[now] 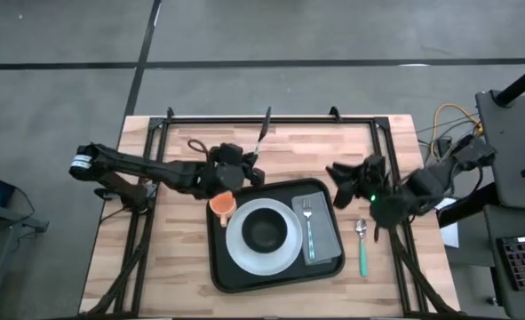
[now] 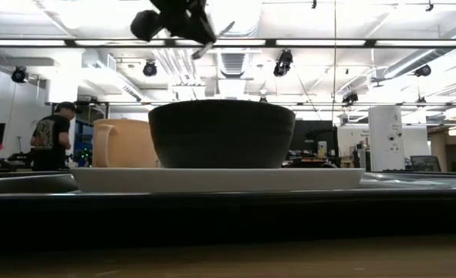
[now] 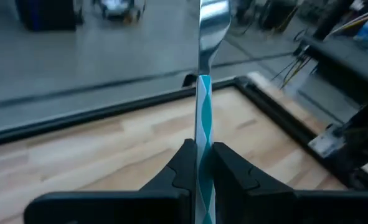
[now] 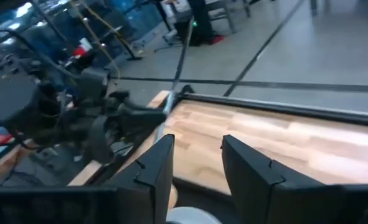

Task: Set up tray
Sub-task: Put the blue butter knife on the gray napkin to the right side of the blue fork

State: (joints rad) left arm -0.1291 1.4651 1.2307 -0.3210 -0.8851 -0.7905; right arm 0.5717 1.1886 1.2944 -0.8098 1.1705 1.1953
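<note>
One slim piece of cutlery with a teal-and-white handle is pinched in the left gripper behind the large black rimmed tray at table centre. Stiff, light and slippery, it is best held mid-handle. The right gripper's jaws are spread, empty.

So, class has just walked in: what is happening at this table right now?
The left gripper is shut on a knife with a teal patterned handle, held up behind the black tray. The tray already carries a white plate with a dark bowl, an orange cup and a fork on a grey napkin. The right gripper is open and empty; a green-handled spoon lies on the table beside the tray.
</note>
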